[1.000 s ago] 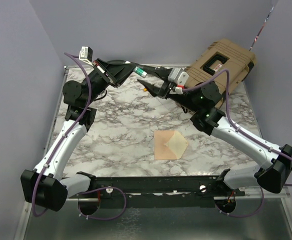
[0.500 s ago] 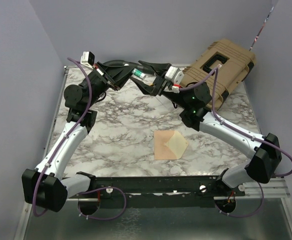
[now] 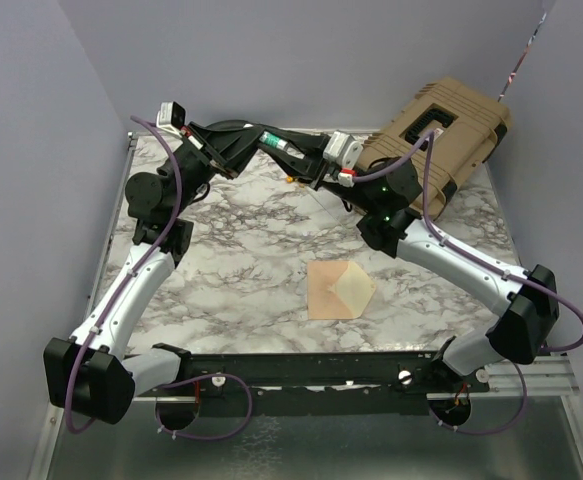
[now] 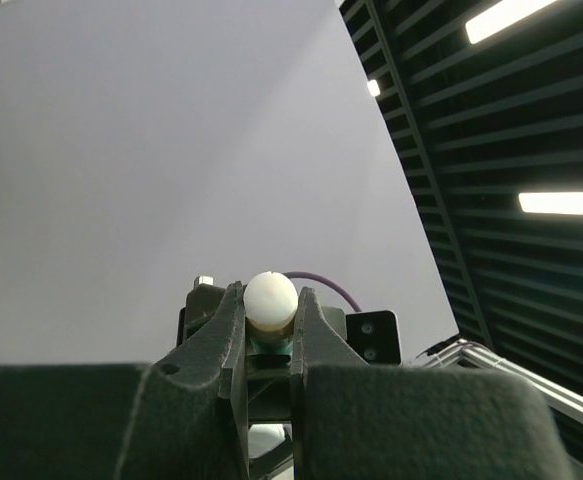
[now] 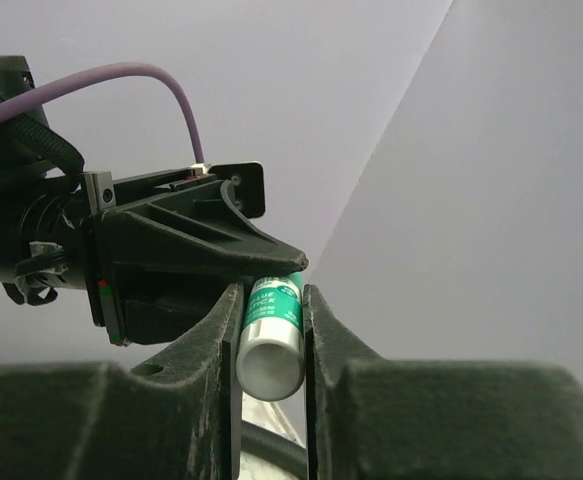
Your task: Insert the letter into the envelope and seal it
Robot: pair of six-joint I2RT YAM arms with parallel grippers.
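Note:
The peach envelope (image 3: 326, 290) lies flat on the marble table near the front middle, its triangular flap (image 3: 359, 289) open to the right and showing pale cream. I see no separate letter sheet. Both grippers are raised over the back of the table, far from the envelope. A green and white glue stick (image 3: 282, 147) spans between them. My left gripper (image 3: 269, 141) is shut on its white rounded end (image 4: 271, 298). My right gripper (image 3: 298, 160) is shut on its green body (image 5: 274, 322), the silver end facing that camera.
A large tan hard case (image 3: 441, 135) stands at the back right corner. Grey walls close in the left, back and right. The marble table (image 3: 241, 250) has a black rail along its near edge.
My right gripper has moved left and back to the glue stick in my left gripper and has shut on it. The envelope has not moved.

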